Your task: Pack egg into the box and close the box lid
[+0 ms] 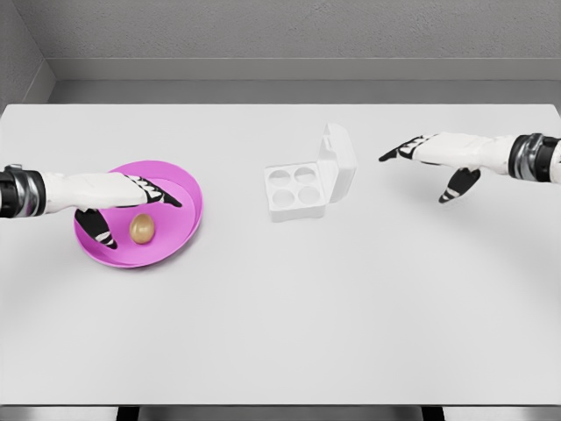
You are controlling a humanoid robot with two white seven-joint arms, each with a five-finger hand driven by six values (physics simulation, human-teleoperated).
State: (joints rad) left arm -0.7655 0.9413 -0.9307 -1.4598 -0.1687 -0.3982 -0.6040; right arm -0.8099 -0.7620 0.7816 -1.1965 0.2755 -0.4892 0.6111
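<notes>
Brown egg (143, 229) on magenta plate (188, 224). White box (309, 183), four wells. Pale grey table (289, 316). White left hand (123, 200) and right hand (438, 162), black-tipped fingers.

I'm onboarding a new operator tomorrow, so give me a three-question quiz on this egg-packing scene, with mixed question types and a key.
1. True or false: the egg already sits in the egg box.
2. Which hand is over the pink plate? A) left hand B) right hand C) neither
3. Fill in: the box lid is standing ____.

Key:
1. False; the egg lies on the pink plate and all four cups of the box are empty.
2. A; its fingers are spread above the egg, not gripping it.
3. Open; it stands upright at the box's right side.
</notes>
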